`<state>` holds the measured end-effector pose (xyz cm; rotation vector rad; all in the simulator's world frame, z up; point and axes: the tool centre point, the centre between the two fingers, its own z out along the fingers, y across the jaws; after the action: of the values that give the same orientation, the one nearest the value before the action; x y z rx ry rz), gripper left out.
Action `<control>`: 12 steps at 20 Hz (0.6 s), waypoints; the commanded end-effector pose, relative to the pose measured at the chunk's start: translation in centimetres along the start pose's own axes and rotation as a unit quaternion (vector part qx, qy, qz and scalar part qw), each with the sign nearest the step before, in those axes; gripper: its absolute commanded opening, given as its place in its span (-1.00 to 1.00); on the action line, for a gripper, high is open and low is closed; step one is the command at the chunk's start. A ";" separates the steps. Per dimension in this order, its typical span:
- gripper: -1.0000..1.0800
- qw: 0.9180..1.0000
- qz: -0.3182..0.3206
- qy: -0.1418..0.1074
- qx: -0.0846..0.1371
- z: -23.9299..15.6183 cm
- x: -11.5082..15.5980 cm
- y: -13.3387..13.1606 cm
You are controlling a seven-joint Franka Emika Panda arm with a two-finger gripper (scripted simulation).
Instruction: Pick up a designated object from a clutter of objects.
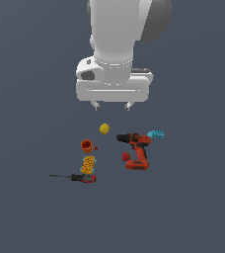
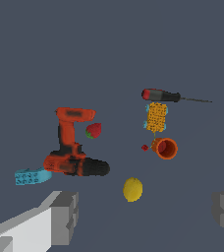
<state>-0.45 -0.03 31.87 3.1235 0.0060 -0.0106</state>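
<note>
The orange cup (image 1: 86, 145) (image 2: 164, 148) lies on the grey floor with its round rim showing, next to a tiny red piece (image 2: 145, 147). Around it lie the yellow ball (image 1: 104, 129) (image 2: 132, 189), the orange-yellow box (image 1: 88, 164) (image 2: 156, 117), the red-handled screwdriver (image 1: 77, 177) (image 2: 168, 96), the red-black drill (image 1: 135, 148) (image 2: 70, 147), the cyan block (image 1: 156, 134) (image 2: 31, 176) and a small red strawberry-like piece (image 1: 126, 156) (image 2: 94, 130). My gripper (image 1: 111, 105) hangs open and empty well above the clutter, behind the ball. Its fingers (image 2: 60, 214) frame the wrist view.
The grey floor (image 1: 193, 207) extends flat around the clutter. The arm's white body (image 1: 115, 44) fills the upper middle of the exterior view.
</note>
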 end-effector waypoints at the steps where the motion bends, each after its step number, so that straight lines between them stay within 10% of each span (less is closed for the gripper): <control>1: 0.92 1.000 0.000 0.000 0.000 0.0 0.0 0.0; 12: 0.92 0.999 0.035 -0.018 -0.004 0.9 -0.6 3.3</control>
<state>-0.99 -3.24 31.06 3.1139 -0.0971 -0.0609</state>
